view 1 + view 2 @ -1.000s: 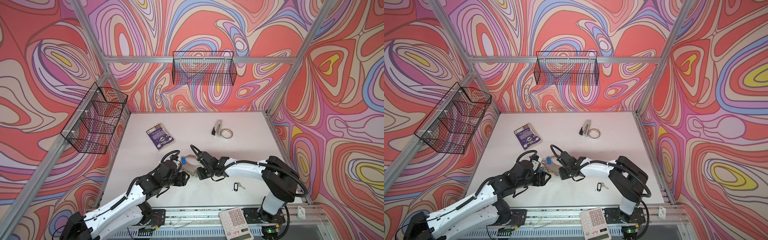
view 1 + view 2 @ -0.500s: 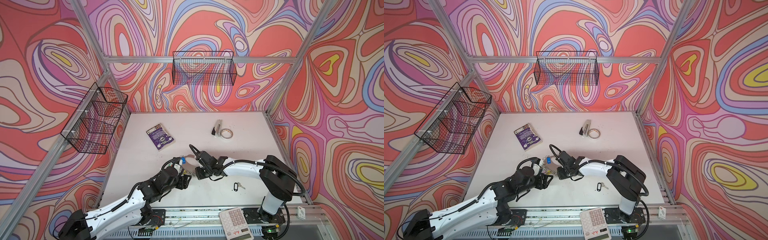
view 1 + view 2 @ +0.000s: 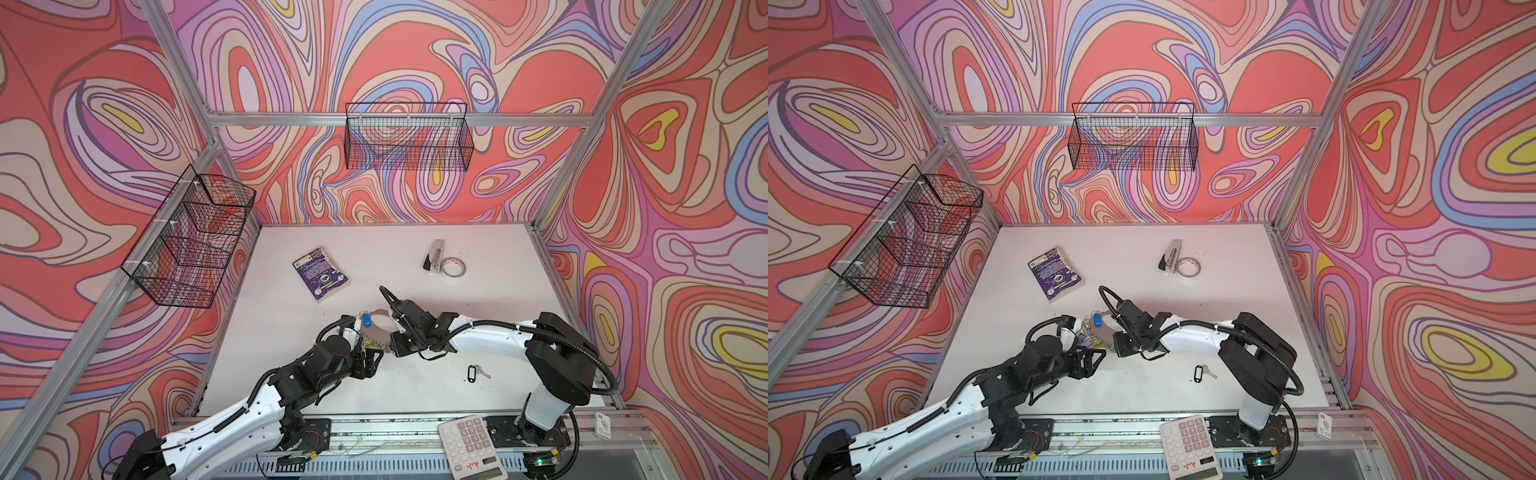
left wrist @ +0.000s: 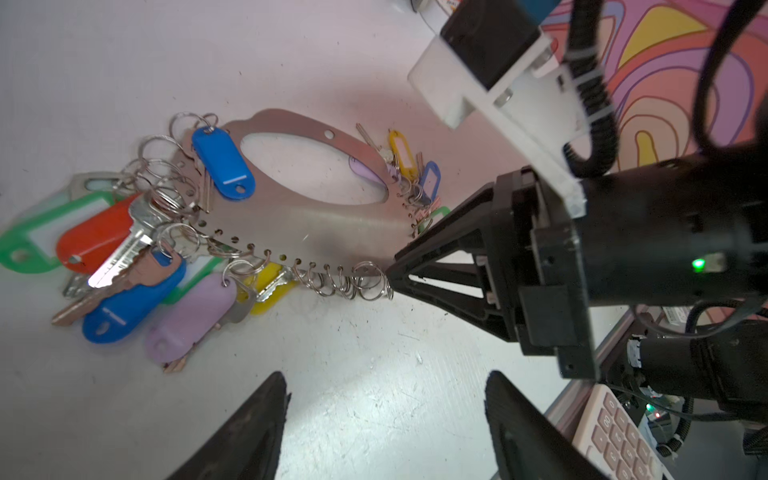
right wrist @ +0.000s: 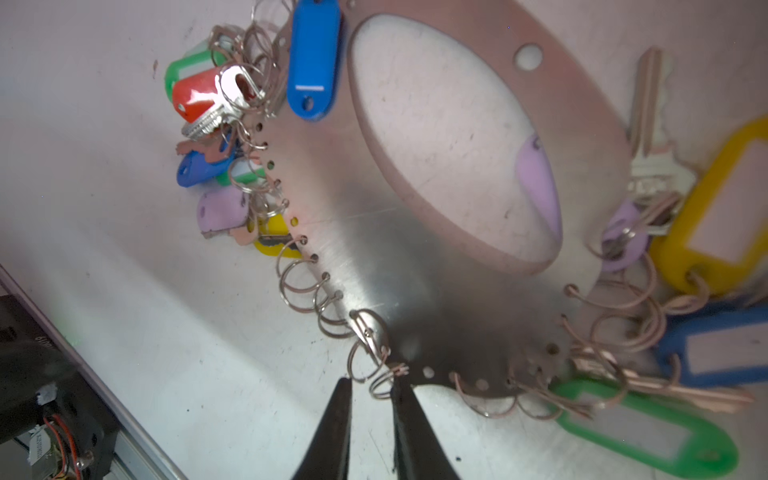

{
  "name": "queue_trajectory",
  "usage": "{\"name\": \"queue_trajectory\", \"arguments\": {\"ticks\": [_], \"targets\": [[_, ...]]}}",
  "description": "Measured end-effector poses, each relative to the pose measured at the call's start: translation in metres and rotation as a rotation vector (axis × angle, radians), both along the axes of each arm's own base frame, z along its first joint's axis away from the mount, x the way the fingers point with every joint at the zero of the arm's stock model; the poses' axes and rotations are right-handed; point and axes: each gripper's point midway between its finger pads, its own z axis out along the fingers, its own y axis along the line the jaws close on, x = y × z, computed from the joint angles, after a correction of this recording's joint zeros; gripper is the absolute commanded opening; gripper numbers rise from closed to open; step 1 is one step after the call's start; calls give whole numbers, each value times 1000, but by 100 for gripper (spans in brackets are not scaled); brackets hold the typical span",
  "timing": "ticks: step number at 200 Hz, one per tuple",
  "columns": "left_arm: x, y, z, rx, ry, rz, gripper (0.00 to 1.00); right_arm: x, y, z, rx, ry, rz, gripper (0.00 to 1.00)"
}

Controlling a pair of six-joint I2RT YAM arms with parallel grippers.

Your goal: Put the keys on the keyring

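The right end effector (image 5: 372, 380) eases narrowly apart at a split ring (image 5: 386, 384) on the keyring (image 5: 374, 257). The left end effector (image 4: 385, 376), spread and empty, backs off. The black-tagged key (image 3: 471, 371) is not yet picked up.

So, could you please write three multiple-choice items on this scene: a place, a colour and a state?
1. Where is the key with the black tag? A) on the table, apart from the keyring; B) in a wall basket; C) on the book.
2. What colour is the tag lying on top of the keyring's plate? A) black; B) blue; C) orange.
3. How is the left hand? A) shut on the keyring; B) shut on a key; C) open and empty.
Answers: 1 A, it lies alone on bare table; 2 B, the wrist views show it beside the oval opening; 3 C, its fingers stand wide apart with nothing between.
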Motion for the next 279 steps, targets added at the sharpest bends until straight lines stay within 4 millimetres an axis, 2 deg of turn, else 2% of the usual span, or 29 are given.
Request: {"name": "queue_trajectory", "arguments": {"ticks": [37, 63, 90, 119, 146, 199, 235, 279], "targets": [[-9, -18, -20, 40, 121, -83, 56, 12, -7, 12, 20, -32, -21, 31], [-12, -27, -34, 47, 183, -109, 54, 40, -37, 30, 49, -82, -111, 50], [-12, -33, -49, 61, 239, -105, 52, 64, -67, 50, 77, -144, -195, 63], [-8, -43, -55, 56, 265, -93, 49, 68, -78, 60, 86, -182, -213, 72], [0, -50, -56, 42, 270, -65, 45, 65, -83, 62, 95, -202, -213, 86], [14, -61, -63, 47, 276, -12, 44, 65, -94, 64, 95, -222, -226, 98], [24, -68, -65, 46, 286, 22, 41, 66, -96, 72, 108, -246, -228, 98], [28, -69, -69, 45, 295, 51, 34, 67, -100, 69, 101, -248, -228, 98]]}}
